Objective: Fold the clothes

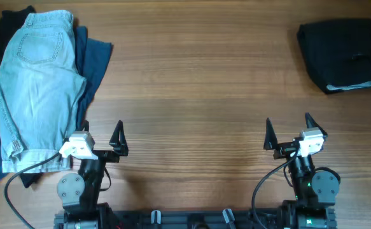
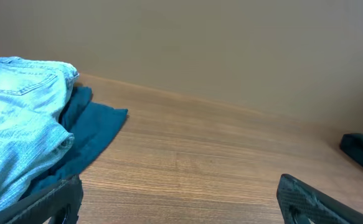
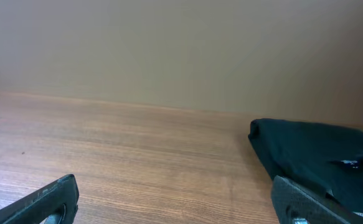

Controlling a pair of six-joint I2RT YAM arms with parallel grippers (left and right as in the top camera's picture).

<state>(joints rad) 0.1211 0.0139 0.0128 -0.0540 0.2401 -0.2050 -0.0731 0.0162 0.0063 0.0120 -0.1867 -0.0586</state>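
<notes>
**A:** Where are the clothes?

**B:** The pale denim shorts (image 1: 39, 83) lie at the far left of the wooden surface (image 1: 198, 83), waistband away from the robot and hem towards it; they rest on a dark blue garment (image 1: 96, 54) that shows along their right edge; a black garment (image 1: 344, 54), folded into a compact block, sits at the far right, well apart from that pile.

**A:** And the arms?

**B:** Both are at the near edge; the left jaws are spread wide with only bare wood between them, just beside the hem of the shorts; the right jaws are spread wide too, over bare wood, with the black garment ahead and to their right.

**A:** Is either touching cloth?

**B:** The right is clear of it; whether the left's outer finger touches the hem, I cannot tell.
</notes>
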